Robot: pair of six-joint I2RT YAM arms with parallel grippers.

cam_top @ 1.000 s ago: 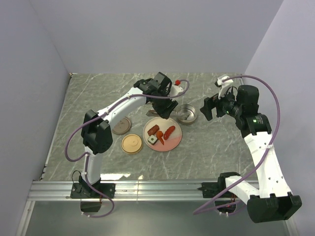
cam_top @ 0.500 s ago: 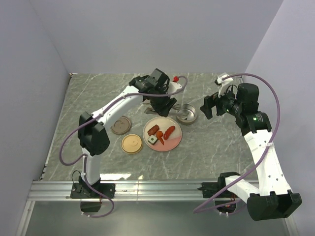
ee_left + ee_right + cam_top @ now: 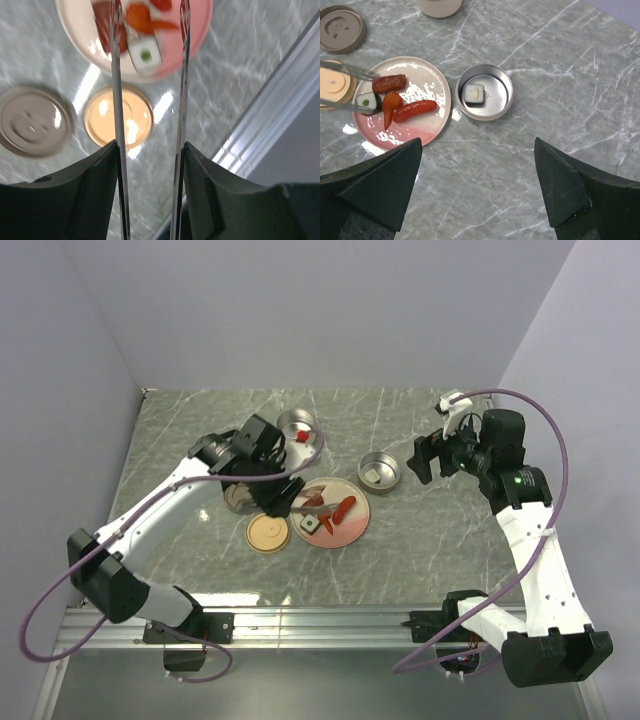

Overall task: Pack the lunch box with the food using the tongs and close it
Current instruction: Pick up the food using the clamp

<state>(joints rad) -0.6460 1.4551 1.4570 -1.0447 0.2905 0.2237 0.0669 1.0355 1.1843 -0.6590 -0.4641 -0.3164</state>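
My left gripper [image 3: 270, 492] is shut on the slim silver tongs [image 3: 303, 501], which reach from the left over the pink-and-cream plate [image 3: 350, 530]. In the left wrist view the two tongs arms [image 3: 116, 100] run up between my fingers [image 3: 90, 190] and straddle a sushi roll piece [image 3: 145, 55]. The plate also holds a dark sausage [image 3: 389, 83], a red sausage [image 3: 415, 110] and an orange carrot piece [image 3: 390, 105]. One round steel lunch box tin [image 3: 378, 472] holds a sushi piece [image 3: 474, 94]. A second tin [image 3: 297, 425] at the back holds a red piece. My right gripper [image 3: 477, 145] hangs open above the table, right of the tin.
A tan lid [image 3: 268, 533] and a grey-brown lid [image 3: 238, 500] lie left of the plate, the grey one partly under my left arm. The metal rail [image 3: 270, 120] marks the table's near edge. Walls close in the left, back and right sides.
My left arm has swung from over the back middle to the left and nearer, uncovering the back tin. The tongs now point over the plate from the left. The right arm has held still.
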